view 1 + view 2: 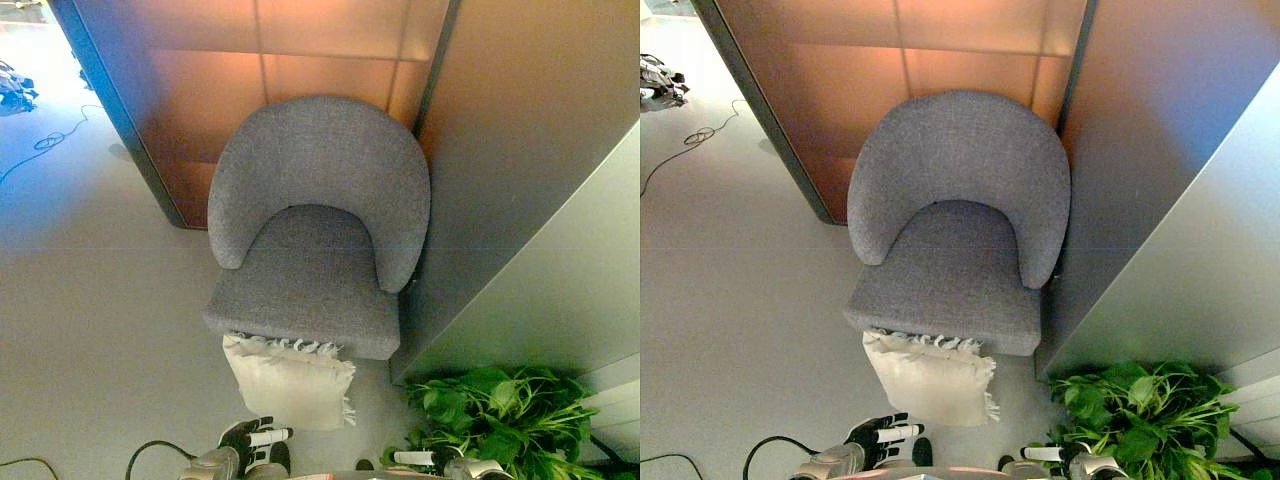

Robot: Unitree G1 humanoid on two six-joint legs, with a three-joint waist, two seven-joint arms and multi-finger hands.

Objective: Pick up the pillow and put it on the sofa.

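Observation:
A cream pillow [290, 381] with a fringed top edge leans against the front of a grey round-backed sofa chair [315, 230]; its seat [945, 275] is bare. My left hand [252, 440] shows at the bottom edge, just below the pillow's lower left corner, its fingers straight and apart from the cloth. My right hand [1055, 455] pokes in at the bottom right, beside the plant, with its white and dark fingers and silver body showing.
A leafy green plant [505, 415] stands on the floor to the right of the pillow. A grey wall panel [540, 260] runs along the right, and an orange-lit panel [300, 60] stands behind the chair. Pale floor spreads to the left.

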